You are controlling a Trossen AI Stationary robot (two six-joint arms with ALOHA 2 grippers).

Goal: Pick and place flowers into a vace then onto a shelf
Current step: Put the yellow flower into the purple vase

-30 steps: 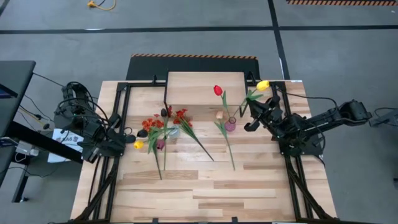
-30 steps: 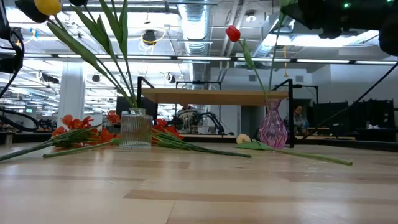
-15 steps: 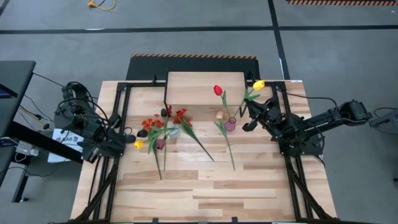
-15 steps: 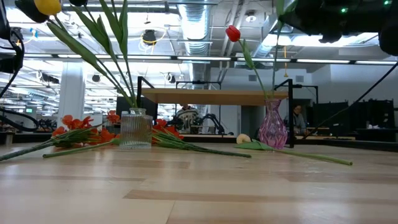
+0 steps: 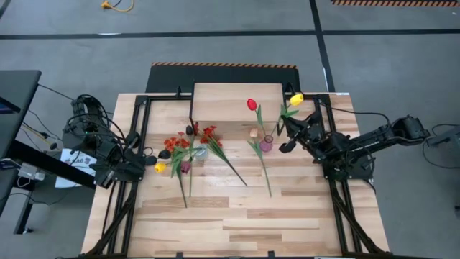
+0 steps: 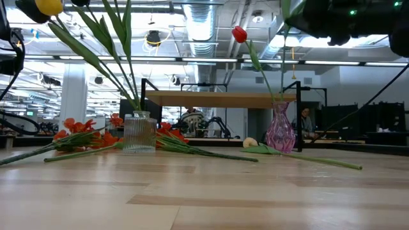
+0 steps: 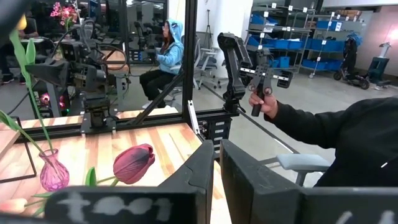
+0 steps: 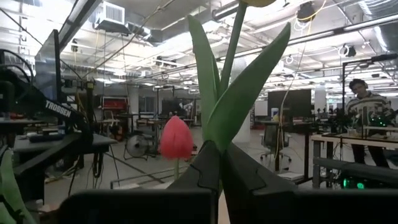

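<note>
1. Yellow tulip (image 5: 297, 98) sits at the upper right of the high view, held up in the air by the right tool (image 5: 286, 134).
2. In the right wrist view the right tool's two fingers (image 8: 205, 167) are squeezed together on the tulip's green stem and leaves.
3. Just left of that tool stands a pink vase (image 5: 266, 144) with a red tulip (image 5: 252, 105) in it.
4. Beside the pink vase, one flower lies flat on the tabletop (image 5: 237, 223).
5. More flowers, red and orange, lie by a clear vase (image 6: 139, 133) left of the middle.
6. The wooden shelf (image 5: 237, 99) is at the top middle.
7. The left tool (image 5: 152, 161) waits at the left edge, shut, with a dark red tulip (image 7: 133, 163) right by it.
</note>
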